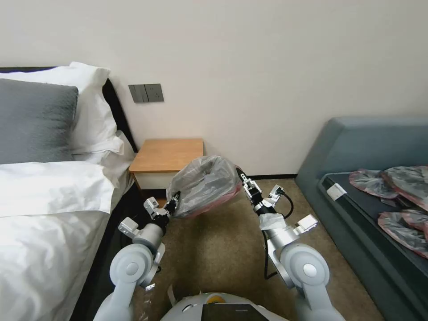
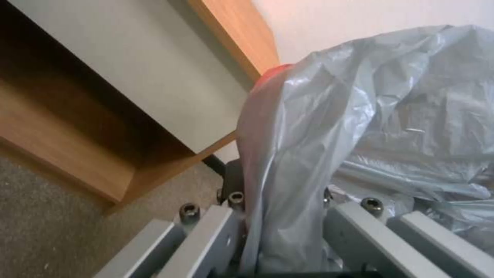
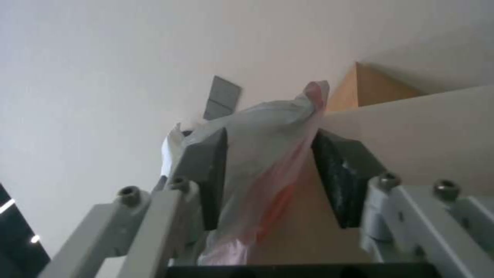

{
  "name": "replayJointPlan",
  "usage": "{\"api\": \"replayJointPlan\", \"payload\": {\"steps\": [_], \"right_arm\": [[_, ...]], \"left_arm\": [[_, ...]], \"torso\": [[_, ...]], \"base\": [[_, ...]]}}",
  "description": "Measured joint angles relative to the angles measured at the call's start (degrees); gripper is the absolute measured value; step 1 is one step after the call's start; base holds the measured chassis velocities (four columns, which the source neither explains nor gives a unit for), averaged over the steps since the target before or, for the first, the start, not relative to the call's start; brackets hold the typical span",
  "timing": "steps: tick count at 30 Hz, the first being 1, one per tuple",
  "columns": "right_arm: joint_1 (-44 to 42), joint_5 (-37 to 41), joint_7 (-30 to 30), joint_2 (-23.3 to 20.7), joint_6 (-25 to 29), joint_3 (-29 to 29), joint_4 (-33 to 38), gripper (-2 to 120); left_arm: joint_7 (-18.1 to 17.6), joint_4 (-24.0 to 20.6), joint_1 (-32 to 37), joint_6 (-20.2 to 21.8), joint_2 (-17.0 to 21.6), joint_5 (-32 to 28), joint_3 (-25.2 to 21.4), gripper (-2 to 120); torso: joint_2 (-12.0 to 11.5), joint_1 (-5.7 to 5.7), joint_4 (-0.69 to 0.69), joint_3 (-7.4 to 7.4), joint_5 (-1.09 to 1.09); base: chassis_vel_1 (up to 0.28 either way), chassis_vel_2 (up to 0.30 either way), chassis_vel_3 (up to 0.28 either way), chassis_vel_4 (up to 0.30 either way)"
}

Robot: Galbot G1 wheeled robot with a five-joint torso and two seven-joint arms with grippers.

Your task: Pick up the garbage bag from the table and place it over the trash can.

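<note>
Grey garbage bag (image 1: 203, 185) (gaping) between end effectors

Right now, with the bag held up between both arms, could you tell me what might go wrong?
1. The right gripper has only a loose edge of the bag between still-open pads, so that end may slip out.
2. The left gripper pinches bunched film; pulling the arms apart could tear it.
3. The bag hangs close to the table corner and could snag there.

One garbage bag (image 1: 204, 185), one table (image 1: 167, 154), three pillows (image 1: 35, 120), several flattened bags (image 1: 394, 196)
</note>
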Motion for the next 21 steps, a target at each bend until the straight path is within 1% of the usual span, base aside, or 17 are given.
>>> {"api": "replayJointPlan", "payload": {"steps": [1, 2, 4, 6, 9, 10, 12, 18, 21], "right_arm": [[0.0, -0.2, 0.0, 0.0, 0.0, 0.0, -0.1, 35], [0.0, -0.2, 0.0, 0.0, 0.0, 0.0, -0.1, 35], [0.1, -0.5, -0.1, 0.1, 0.0, 0.0, -0.3, 25], [0.1, -0.6, -0.1, 0.1, 0.0, 0.0, -0.3, 23], [0.1, -1.3, -0.3, 0.0, 0.1, 0.0, -0.6, 7], [0.1, -1.3, -0.3, 0.0, 0.1, 0.0, -0.6, 7], [0.1, -3.5, -1.1, -0.1, 0.1, 0.1, -1.4, 0], [0.3, -7.8, -2.9, -0.5, 0.0, 0.6, -3.4, 0], [0.8, -13.1, -5.9, -1.0, 0.5, 1.2, -7.2, 0]], "left_arm": [[0.0, 0.0, 0.0, 0.0, 0.0, 0.0, 0.0, 4], [0.0, 0.0, 0.0, 0.0, 0.0, 0.0, 0.0, 4], [0.0, 0.0, -0.1, 0.0, 0.0, 0.0, 0.0, 4], [0.0, 0.0, -0.1, 0.0, 0.0, 0.0, 0.1, 4], [0.0, 0.0, -0.2, 0.0, 0.0, 0.0, 0.2, 4], [0.0, 0.0, -0.2, 0.0, 0.0, 0.0, 0.2, 4], [0.0, -0.1, -0.2, 0.0, 0.0, 0.0, 0.3, 4], [-0.1, -0.6, -0.2, 0.0, 0.0, -0.7, 0.3, 4], [0.3, -0.5, -0.1, 0.1, 0.2, -0.6, 0.0, 4]], "torso": [[0.0, 0.00, 0.00, 0.00, 0.00], [0.0, 0.00, 0.00, 0.00, 0.00], [0.0, 0.00, 0.00, 0.00, 0.00], [0.0, 0.00, 0.00, 0.00, 0.00], [0.0, 0.00, 0.00, 0.00, 0.00], [0.0, 0.00, 0.00, 0.00, 0.00], [0.0, 0.00, 0.00, 0.00, 0.00], [0.0, 0.00, 0.00, 0.00, 0.00], [0.0, 0.00, 0.00, 0.00, 0.01]], "base": [[0.000, 0.000, 0.000, 0.000], [0.000, 0.000, 0.000, 0.000], [0.000, 0.000, 0.000, 0.000], [0.000, 0.000, 0.000, 0.000], [0.000, 0.000, 0.000, 0.000], [0.000, 0.000, 0.000, 0.000], [0.000, 0.000, 0.000, 0.000], [0.000, 0.000, 0.000, 0.000], [0.000, 0.000, 0.000, 0.000]]}}
